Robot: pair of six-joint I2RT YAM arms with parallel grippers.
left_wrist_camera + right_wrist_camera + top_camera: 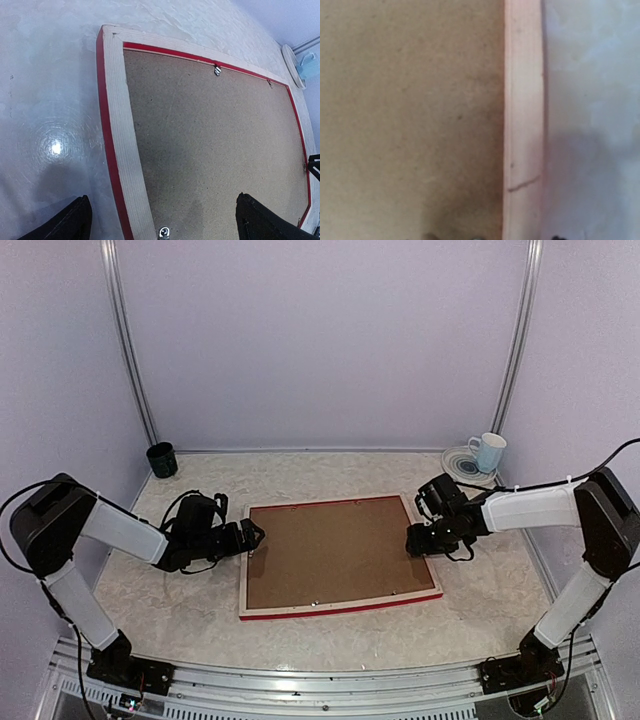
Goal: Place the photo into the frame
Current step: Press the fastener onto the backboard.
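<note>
The frame (245, 575) lies face down mid-table, pale wood back up and red edges showing. A brown backing board (335, 555) fills it, so the photo is hidden. My left gripper (255, 535) is open at the frame's left rail. In the left wrist view its fingers (70, 222) straddle the rail (120, 150) and the board (210, 150), with a metal clip (164, 232) between them. My right gripper (415, 538) sits low at the frame's right rail (522, 125). Its view shows only board (410, 110), rail and tabletop up close, with the fingers barely in sight.
A dark cup (161, 458) stands at the back left corner. A light blue mug (488, 451) rests on a patterned plate (458, 465) at the back right. More clips (217, 71) line the frame's far rail. Walls enclose the table on three sides.
</note>
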